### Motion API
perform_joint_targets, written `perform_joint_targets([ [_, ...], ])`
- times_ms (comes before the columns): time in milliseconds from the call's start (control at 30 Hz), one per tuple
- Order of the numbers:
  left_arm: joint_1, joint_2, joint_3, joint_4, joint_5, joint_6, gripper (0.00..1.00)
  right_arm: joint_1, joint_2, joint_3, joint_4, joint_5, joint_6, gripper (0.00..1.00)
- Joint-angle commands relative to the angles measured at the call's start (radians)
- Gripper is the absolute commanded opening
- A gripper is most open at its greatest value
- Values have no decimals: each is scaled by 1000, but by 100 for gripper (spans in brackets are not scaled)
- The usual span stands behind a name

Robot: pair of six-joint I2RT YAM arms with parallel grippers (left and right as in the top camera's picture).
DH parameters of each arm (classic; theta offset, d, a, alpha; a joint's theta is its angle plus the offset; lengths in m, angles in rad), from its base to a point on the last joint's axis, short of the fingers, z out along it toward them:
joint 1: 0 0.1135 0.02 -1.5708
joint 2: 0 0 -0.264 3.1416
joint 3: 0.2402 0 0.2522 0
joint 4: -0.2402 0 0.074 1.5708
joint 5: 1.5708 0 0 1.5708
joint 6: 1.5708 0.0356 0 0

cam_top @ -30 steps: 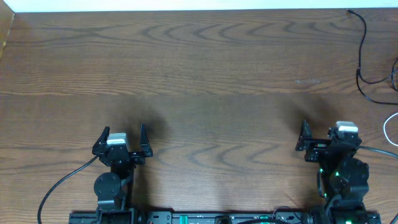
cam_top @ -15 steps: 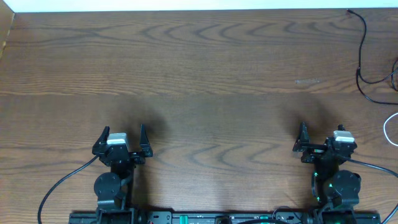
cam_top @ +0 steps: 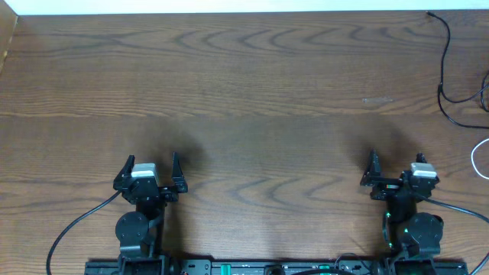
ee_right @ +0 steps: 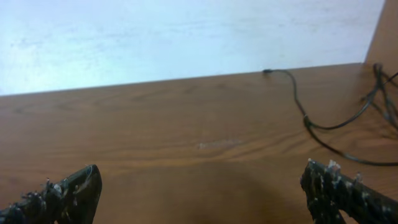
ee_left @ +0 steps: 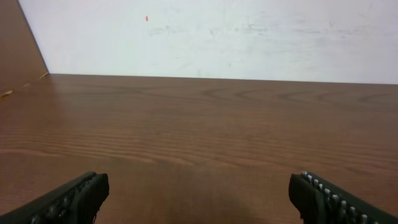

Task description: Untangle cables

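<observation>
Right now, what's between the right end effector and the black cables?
Only bare wooden tabletop separates the right end effector from the thin black cables, per the overhead view.

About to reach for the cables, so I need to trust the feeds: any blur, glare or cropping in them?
Overhead: sharp, evenly lit, no glare, but the cables run off the right edge. Right wrist: soft and hazy, though the cables are traceable. Left wrist: clearer, showing only table and bright wall.
</observation>
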Motion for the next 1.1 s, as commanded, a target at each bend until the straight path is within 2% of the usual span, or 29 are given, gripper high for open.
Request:
perform_joint_targets([
  [0, -5, -6, -21, -31, -32, 6, 98, -27, -11, -5, -2, -20, -9, 99],
  [1067, -5, -6, -21, -31, -32, 6, 98, -36, -11, -5, -9, -63, -95, 99],
])
